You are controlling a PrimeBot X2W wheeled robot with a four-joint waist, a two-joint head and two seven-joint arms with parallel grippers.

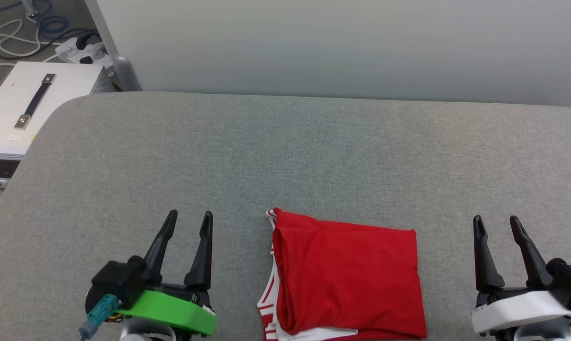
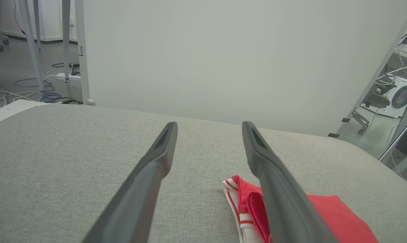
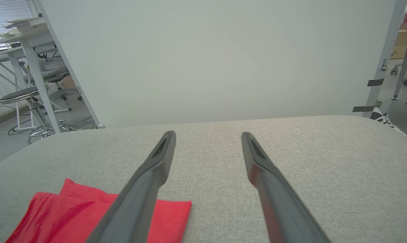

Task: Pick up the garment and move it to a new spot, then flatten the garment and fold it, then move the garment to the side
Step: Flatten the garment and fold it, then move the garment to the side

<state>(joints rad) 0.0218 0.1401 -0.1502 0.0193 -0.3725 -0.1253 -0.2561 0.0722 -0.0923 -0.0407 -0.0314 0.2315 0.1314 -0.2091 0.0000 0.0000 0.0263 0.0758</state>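
Observation:
The garment [image 1: 347,277] lies folded into a compact red rectangle on the grey padded table [image 1: 285,156], near its front edge, with white striped trim showing along its left side. My left gripper [image 1: 189,218] hovers open to the garment's left, apart from it. At the garment's right, my right gripper [image 1: 496,221] is open too, also clear of the cloth. In the left wrist view the garment [image 2: 338,219] shows at the lower right beside my left gripper [image 2: 208,126]. The right wrist view has the garment [image 3: 65,212] at the lower left of my right gripper [image 3: 206,135].
A pale partition wall [image 1: 342,47] stands along the table's far edge. Off the table's left corner sits a white box with a black strap handle [image 1: 34,102], with cables and a power strip [image 1: 84,49] on the floor behind it.

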